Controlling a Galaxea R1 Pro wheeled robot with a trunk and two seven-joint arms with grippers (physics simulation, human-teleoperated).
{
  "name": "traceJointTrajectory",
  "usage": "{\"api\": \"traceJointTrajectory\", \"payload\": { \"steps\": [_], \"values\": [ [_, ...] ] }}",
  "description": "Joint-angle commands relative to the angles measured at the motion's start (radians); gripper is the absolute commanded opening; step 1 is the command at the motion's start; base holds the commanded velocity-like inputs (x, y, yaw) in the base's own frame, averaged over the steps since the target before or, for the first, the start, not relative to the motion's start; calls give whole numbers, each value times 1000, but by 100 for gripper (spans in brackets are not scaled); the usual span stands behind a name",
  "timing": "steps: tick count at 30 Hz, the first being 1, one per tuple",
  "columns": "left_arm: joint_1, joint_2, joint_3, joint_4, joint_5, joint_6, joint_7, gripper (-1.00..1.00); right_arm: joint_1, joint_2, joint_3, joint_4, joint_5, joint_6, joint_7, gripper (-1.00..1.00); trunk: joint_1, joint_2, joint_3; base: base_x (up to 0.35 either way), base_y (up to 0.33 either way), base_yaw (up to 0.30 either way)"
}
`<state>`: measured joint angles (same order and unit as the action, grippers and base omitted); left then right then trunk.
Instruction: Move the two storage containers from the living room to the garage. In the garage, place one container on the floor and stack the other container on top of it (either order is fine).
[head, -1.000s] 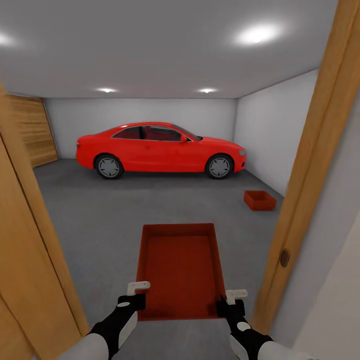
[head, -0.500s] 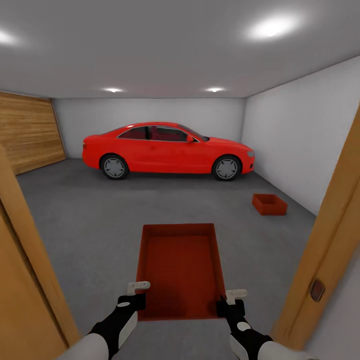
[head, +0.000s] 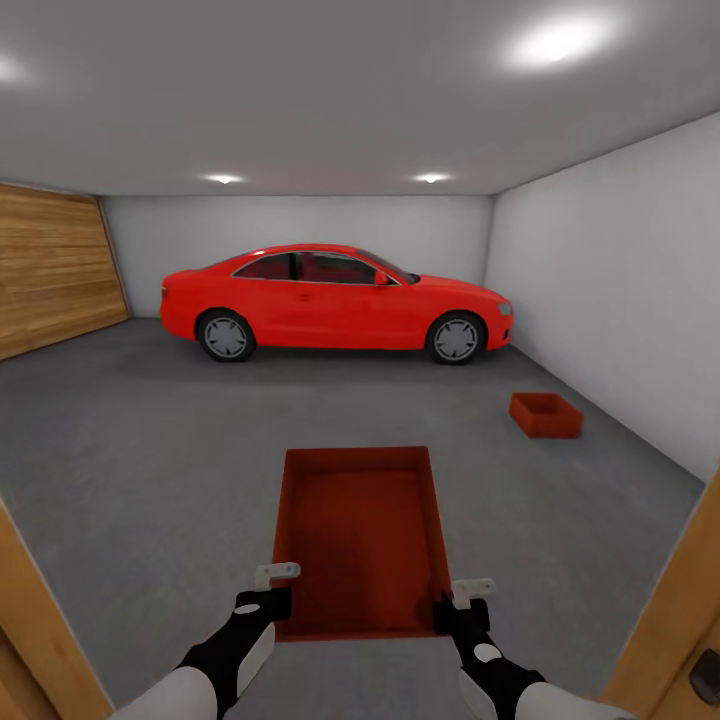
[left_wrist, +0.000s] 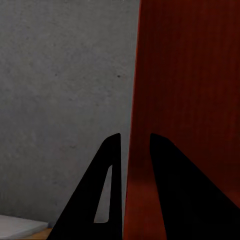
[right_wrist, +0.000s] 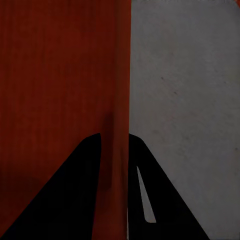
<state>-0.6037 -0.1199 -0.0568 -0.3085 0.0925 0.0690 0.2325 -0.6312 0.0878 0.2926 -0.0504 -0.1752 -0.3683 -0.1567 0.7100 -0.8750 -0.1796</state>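
Both grippers, left gripper (head: 268, 592) and right gripper (head: 462, 603), are clamped on the carried bin's (head: 362, 540) side walls; door frame (head: 668, 620) is being cleared, second bin (head: 545, 414) is being approached.

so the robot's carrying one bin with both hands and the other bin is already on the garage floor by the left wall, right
Not quite: the second bin sits on the concrete floor by the right wall, as the head view shows. The rest holds: the left hand and right hand each pinch a side wall of the carried bin.
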Motion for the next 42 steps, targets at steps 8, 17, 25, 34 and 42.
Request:
{"api": "traceJointTrajectory", "payload": {
  "steps": [8,17,25,34,42],
  "values": [
    [-1,1,11,-4,0,7,10,-100,-1,0,-26,3,-33,-9,-12,-100,1,-1,-1,318,0,0],
    [-1,1,11,-4,0,8,11,-100,-1,0,-26,3,-33,-9,-13,-100,1,-1,-1,320,0,0],
    [-1,1,11,-4,0,8,11,-100,-1,0,-26,3,-33,-9,-12,-100,1,-1,-1,320,0,0],
    [-1,0,10,-3,-2,8,10,-100,-1,0,-26,3,-33,-9,-12,-100,1,-1,-1,320,0,0],
    [-1,0,10,-3,-2,8,10,-100,-1,0,-26,3,-33,-9,-13,-100,1,-1,-1,320,0,0]
  ]
}}
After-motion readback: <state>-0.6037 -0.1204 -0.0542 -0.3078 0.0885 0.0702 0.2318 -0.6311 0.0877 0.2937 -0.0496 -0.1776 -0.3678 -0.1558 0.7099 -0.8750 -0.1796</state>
